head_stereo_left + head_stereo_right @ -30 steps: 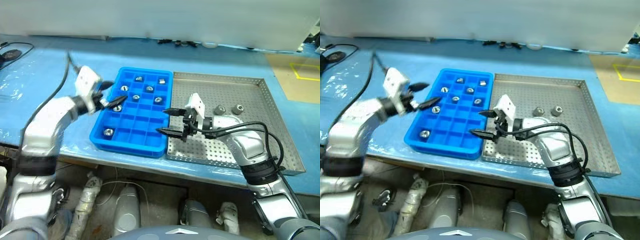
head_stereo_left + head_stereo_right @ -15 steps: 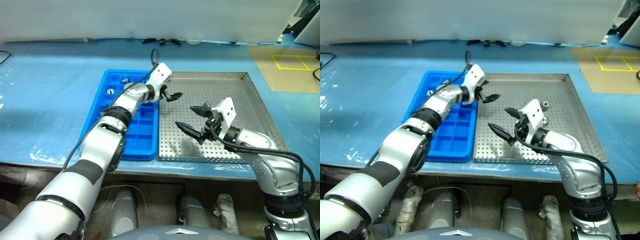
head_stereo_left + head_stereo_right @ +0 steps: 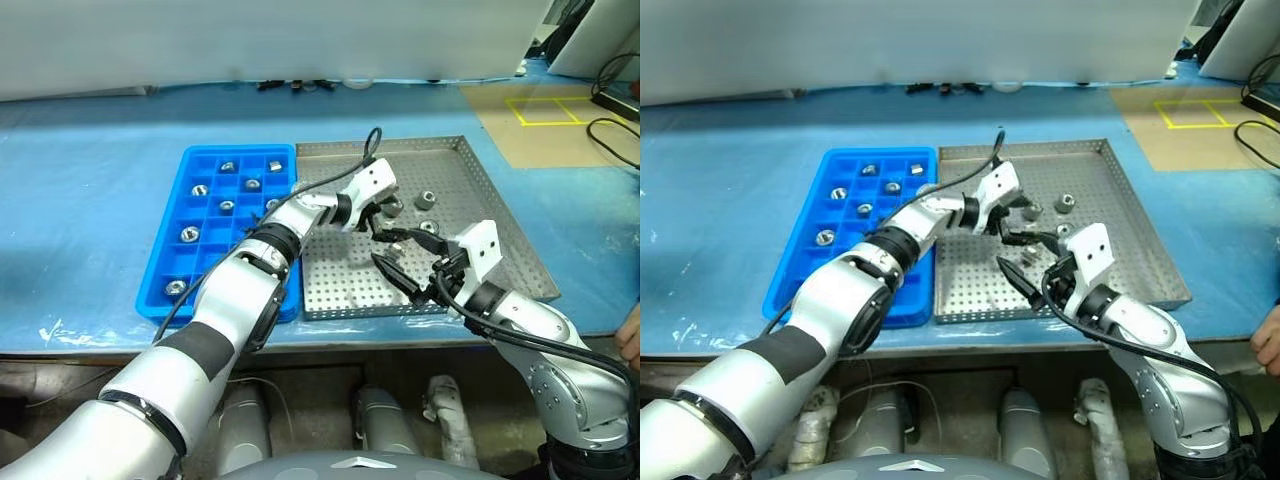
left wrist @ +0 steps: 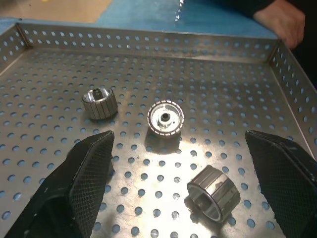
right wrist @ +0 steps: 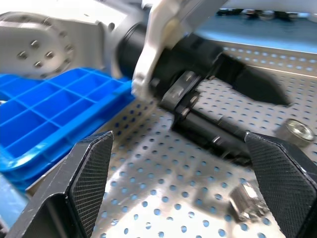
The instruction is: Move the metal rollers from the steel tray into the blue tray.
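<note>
- Blue sheeting, glossy and slightly wrinkled, covers the surface (image 3: 80, 200) under both trays.
- At left lies the blue tray (image 3: 160, 285), moulded plastic with square compartments; several hold small shiny metal rollers (image 3: 189, 234), and part of its right side is hidden by the left arm.
- Touching its right edge sits the steel tray (image 3: 500, 225), perforated silver sheet with raised rims.
- Four ribbed rollers with central holes remain on the steel tray, one partly hidden in the head views.
- Left fingers (image 4: 89, 163), black and cross-hatched, stand wide apart over those rollers, holding nothing; a second ago they hovered at the blue tray's left edge.
- Right fingers (image 5: 91, 168) are likewise spread and empty, near the steel tray's front.
- A person's hand (image 4: 280, 20) shows beyond the rim, cut off.
</note>
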`<state>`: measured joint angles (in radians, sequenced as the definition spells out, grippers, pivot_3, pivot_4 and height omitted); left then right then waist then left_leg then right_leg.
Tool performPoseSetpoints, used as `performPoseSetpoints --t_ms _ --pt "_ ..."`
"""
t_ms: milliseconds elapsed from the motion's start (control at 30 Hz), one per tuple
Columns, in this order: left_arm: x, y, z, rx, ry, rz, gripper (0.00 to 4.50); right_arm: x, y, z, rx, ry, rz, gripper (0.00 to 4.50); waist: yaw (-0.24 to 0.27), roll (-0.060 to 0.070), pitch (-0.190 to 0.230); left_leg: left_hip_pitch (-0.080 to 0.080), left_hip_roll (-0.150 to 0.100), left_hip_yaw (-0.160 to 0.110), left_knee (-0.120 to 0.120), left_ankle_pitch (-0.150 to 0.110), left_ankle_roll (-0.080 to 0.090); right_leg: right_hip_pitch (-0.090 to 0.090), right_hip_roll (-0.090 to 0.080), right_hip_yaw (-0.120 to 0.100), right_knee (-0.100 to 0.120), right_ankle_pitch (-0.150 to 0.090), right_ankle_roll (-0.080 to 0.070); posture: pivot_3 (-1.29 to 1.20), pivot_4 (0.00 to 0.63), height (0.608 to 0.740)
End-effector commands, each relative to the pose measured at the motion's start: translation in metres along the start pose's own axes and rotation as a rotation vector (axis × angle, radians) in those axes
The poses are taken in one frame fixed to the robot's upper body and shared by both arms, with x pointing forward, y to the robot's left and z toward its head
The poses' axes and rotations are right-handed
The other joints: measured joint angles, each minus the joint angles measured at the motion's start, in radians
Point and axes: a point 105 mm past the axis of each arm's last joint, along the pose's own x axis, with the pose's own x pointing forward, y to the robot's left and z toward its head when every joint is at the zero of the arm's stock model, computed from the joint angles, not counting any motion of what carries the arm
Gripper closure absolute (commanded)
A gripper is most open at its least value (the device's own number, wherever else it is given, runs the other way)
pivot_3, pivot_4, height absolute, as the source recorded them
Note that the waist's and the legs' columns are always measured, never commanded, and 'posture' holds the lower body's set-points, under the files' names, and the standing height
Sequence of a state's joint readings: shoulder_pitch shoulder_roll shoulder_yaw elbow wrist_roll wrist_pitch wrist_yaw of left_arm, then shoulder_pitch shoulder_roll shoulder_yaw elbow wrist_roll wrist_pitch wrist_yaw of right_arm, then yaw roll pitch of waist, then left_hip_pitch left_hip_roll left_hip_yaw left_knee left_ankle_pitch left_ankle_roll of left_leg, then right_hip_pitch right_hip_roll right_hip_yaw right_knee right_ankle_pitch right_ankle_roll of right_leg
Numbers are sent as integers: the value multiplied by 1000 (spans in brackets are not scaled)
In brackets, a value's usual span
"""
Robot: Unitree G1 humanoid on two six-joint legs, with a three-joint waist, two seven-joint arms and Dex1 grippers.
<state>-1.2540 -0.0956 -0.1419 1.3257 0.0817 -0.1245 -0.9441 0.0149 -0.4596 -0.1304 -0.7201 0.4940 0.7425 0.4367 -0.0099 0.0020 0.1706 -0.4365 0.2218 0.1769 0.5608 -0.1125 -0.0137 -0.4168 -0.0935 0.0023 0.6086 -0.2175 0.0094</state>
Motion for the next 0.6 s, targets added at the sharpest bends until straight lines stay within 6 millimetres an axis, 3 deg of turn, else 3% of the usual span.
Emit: performPoseSetpoints --t_ms 33,300,467,600 --pt "9 -9 2 36 0 -19 26 -6 2 13 -30 -47 -17 0 -4 0 0 -1 0 0 0 -1 1 0 0 0 -1 0 0 -563 150 740" --pt "35 -36 -11 29 34 -41 26 -8 3 16 -27 -55 -40 0 -10 0 0 -1 -1 2 1 -3 5 0 -1 0 -3 0 0 -604 150 740" --pt "36 -38 -28 41 103 -25 26 -14 4 14 -20 -50 -57 0 -14 1 0 0 -1 2 2 -3 5 0 -1 0 -3 0 0 -620 150 740" --pt "35 -39 -34 29 129 -35 26 -33 1 3 13 -7 -99 0 -12 1 0 -1 -1 2 1 -3 5 0 -1 0 -4 0 0 -627 150 740"
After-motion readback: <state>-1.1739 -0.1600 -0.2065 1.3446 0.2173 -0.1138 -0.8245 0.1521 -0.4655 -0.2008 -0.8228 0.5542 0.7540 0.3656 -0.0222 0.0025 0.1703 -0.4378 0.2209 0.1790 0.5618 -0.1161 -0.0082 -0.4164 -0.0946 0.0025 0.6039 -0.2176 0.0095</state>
